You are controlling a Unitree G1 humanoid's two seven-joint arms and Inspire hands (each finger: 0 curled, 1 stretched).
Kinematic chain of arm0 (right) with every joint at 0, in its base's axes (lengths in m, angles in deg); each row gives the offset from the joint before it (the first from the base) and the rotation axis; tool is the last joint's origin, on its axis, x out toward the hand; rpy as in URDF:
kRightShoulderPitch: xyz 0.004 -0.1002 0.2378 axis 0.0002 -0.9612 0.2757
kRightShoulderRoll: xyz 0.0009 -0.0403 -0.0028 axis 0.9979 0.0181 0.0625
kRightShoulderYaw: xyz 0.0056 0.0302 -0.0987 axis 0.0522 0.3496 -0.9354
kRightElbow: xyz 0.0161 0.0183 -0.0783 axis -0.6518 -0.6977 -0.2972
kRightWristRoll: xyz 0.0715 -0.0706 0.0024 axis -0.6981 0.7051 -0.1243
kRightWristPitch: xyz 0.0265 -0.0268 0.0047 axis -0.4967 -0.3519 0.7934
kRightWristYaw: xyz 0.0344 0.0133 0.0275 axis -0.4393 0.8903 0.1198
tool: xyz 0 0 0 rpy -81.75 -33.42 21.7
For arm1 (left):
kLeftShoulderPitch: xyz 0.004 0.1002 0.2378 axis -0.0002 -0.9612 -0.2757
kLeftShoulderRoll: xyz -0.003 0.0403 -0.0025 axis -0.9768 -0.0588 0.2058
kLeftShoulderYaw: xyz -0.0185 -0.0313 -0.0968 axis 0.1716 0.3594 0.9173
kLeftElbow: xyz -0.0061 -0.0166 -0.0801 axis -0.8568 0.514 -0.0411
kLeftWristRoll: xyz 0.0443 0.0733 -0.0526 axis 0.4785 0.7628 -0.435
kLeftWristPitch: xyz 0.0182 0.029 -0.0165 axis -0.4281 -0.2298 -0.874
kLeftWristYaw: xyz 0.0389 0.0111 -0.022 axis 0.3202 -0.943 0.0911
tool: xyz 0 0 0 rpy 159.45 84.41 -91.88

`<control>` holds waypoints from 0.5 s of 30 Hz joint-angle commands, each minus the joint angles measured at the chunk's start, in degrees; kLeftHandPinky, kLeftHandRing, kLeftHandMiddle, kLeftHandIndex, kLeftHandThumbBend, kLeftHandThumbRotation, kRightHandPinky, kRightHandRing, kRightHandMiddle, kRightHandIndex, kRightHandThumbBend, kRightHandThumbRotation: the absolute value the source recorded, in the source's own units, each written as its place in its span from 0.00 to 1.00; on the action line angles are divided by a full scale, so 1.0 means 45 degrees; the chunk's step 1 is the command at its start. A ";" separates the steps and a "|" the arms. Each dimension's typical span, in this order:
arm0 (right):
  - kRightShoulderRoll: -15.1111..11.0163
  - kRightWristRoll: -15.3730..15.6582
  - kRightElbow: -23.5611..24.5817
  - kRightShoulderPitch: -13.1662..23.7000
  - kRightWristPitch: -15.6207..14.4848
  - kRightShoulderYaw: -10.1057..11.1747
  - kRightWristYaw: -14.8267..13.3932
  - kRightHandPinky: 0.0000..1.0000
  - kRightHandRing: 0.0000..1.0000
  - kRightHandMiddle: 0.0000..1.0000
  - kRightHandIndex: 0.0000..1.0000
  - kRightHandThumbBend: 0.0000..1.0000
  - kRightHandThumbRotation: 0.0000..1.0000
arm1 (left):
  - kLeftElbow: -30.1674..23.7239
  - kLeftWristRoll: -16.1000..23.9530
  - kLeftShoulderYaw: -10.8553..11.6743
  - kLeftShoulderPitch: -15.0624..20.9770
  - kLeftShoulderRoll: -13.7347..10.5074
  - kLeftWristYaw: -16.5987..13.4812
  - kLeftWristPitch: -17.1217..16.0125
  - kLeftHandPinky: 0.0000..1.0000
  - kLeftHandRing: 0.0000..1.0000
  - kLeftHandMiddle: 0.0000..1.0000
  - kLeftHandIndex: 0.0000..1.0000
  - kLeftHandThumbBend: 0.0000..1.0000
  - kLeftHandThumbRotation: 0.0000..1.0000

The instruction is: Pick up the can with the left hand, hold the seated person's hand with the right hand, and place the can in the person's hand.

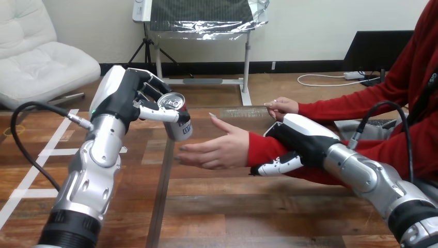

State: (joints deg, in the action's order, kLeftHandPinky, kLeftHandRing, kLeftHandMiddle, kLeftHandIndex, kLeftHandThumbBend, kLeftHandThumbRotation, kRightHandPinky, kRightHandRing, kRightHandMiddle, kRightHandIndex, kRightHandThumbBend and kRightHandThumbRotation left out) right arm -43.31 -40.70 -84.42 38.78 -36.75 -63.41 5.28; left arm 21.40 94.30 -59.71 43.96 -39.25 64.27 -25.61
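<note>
The left hand (129, 95) is curled round the one can (176, 118), held tilted at its 3 o'clock, above the table (232, 206). At the can's 4 o'clock, narrowly apart, lies the person's open hand (217, 147), thumb up. At 3 o'clock of that, the right hand (297, 139) wraps the red sleeve (258, 147) at the wrist, thumb underneath. The person's other hand (281, 106) rests at 12 o'clock near the far edge. Bare table lies open toward 6 o'clock. Two robot hands, two person's hands.
</note>
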 commanded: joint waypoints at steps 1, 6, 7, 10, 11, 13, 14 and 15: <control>0.0646 -0.0128 0.0752 0.1175 0.0254 -0.0088 0.0164 0.25 0.28 0.32 0.31 0.63 0.38 | -0.0394 0.0178 -0.0192 0.1179 0.0192 -0.0244 -0.0548 0.32 0.38 0.43 0.45 0.75 0.00; 0.0726 -0.0132 0.0783 0.1216 0.0251 -0.0086 0.0268 0.25 0.28 0.32 0.31 0.63 0.37 | -0.0275 0.0217 -0.0277 0.1261 0.0267 -0.0264 -0.0539 0.30 0.37 0.43 0.45 0.75 0.00; 0.0746 -0.0147 0.0793 0.1219 0.0274 -0.0075 0.0278 0.25 0.28 0.32 0.31 0.63 0.37 | -0.0229 0.0195 -0.0286 0.1287 0.0306 -0.0261 -0.0551 0.30 0.37 0.43 0.45 0.75 0.00; 0.0789 -0.0187 0.0806 0.1224 0.0298 -0.0042 0.0315 0.24 0.28 0.32 0.31 0.63 0.37 | -0.0141 0.0115 -0.0290 0.1333 0.0392 -0.0251 -0.0579 0.30 0.37 0.43 0.45 0.75 0.00; 0.0802 -0.0201 0.0803 0.1228 0.0294 -0.0029 0.0334 0.24 0.27 0.31 0.31 0.63 0.37 | -0.0120 0.0083 -0.0288 0.1346 0.0421 -0.0248 -0.0582 0.30 0.36 0.42 0.46 0.75 0.00; 0.0829 -0.0216 0.0795 0.1241 0.0283 -0.0014 0.0362 0.24 0.27 0.31 0.31 0.64 0.38 | -0.0041 0.0018 -0.0284 0.1381 0.0491 -0.0242 -0.0603 0.30 0.36 0.42 0.46 0.75 0.00; 0.0841 -0.0216 0.0792 0.1247 0.0278 -0.0010 0.0370 0.24 0.27 0.31 0.31 0.64 0.38 | 0.0002 -0.0006 -0.0282 0.1396 0.0521 -0.0240 -0.0616 0.30 0.36 0.42 0.46 0.74 0.00; 0.0849 -0.0216 0.0791 0.1250 0.0274 -0.0007 0.0376 0.24 0.27 0.31 0.31 0.64 0.38 | 0.0032 -0.0020 -0.0278 0.1406 0.0542 -0.0237 -0.0627 0.31 0.37 0.42 0.46 0.74 0.00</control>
State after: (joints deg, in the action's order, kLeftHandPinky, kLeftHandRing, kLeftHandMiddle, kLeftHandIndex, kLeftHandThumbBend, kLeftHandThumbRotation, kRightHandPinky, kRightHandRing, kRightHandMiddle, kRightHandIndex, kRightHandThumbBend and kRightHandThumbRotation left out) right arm -42.04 -40.70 -84.40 39.21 -36.78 -63.42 6.68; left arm 21.86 94.26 -61.20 44.23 -37.41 64.19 -26.45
